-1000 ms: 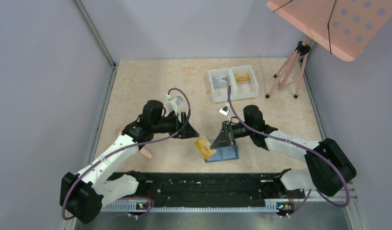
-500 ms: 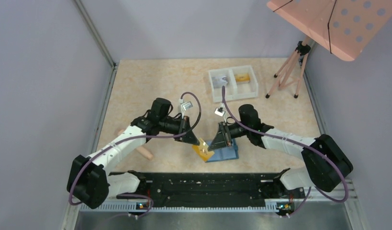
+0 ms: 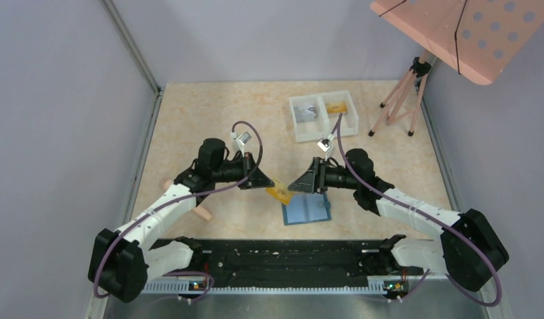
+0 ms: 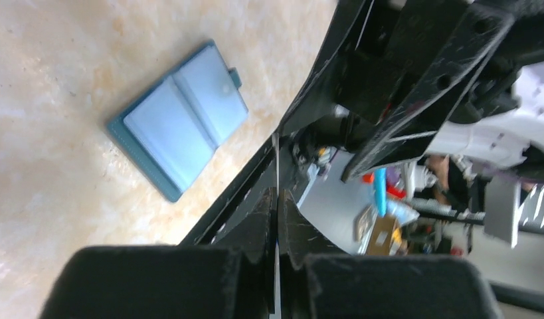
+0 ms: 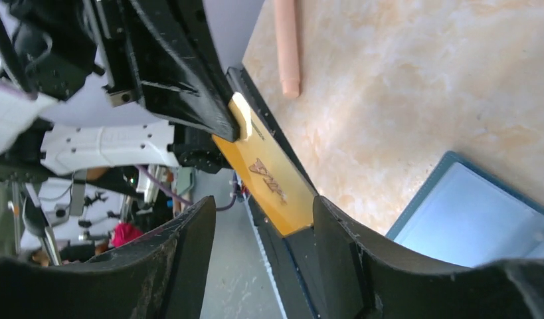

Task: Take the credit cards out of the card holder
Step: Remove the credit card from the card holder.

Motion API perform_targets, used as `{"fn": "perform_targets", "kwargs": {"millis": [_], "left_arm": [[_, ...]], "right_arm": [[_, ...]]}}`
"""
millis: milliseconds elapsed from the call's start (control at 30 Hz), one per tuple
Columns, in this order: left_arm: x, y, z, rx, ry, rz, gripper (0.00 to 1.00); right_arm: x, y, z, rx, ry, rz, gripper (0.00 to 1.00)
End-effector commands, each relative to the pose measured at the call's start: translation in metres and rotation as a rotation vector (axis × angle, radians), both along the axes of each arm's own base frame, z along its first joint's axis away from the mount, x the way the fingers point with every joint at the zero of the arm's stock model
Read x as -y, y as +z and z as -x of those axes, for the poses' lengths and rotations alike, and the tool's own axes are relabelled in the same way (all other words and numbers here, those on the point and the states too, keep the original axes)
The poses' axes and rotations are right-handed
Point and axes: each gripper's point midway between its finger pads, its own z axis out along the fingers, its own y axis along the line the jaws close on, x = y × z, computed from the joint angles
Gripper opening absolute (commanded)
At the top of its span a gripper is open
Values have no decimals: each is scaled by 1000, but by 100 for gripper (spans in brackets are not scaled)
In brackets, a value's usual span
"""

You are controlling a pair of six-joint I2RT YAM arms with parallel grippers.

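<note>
With left gripper [image 3: 268,186], pinches orange card [image 3: 279,194] aloft, just up-left of wallet [image 3: 307,211] lying open on table [image 3: 202,119]. With right gripper [image 3: 292,186], holds fingers [image 5: 189,266] spread about card's other end, perhaps touching one.

The orange card [image 3: 279,194] has come out of the card holder [image 3: 307,211]. The left gripper [image 3: 269,187] now pinches it, and the right gripper [image 3: 293,187] has opened at its other end.
</note>
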Motion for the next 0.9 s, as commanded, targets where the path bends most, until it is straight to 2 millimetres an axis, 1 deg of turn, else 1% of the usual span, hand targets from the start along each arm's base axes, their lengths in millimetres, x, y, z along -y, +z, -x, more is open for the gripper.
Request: {"fn": "perform_targets", "kwargs": {"millis": [0, 133, 233, 300, 400, 500, 600, 733, 800, 867], "left_arm": [[4, 37, -32, 94, 208, 184, 0], [1, 49, -42, 99, 318, 319, 0], [-3, 56, -48, 117, 371, 361, 0], [-5, 58, -53, 126, 401, 365, 0], [-7, 59, -55, 133, 423, 370, 0], [-9, 61, -56, 138, 434, 373, 0], [-11, 62, -56, 146, 452, 378, 0], [-15, 65, -56, 151, 473, 402, 0], [-15, 67, -55, 152, 476, 419, 0], [-16, 66, -53, 148, 476, 421, 0]], "right_arm": [[4, 13, -22, -8, -152, -61, 56], [2, 21, -26, -2, -164, -94, 54], [2, 34, -26, 13, -175, -162, 49], [2, 37, -27, 6, -181, -179, 47], [3, 35, -29, -6, -200, -185, 47], [5, 33, -32, -16, -227, -174, 52], [7, 29, -35, -26, -259, -157, 52], [7, 31, -36, -23, -259, -163, 45], [5, 35, -35, -24, -247, -187, 38], [4, 39, -33, -32, -235, -221, 35]]}}
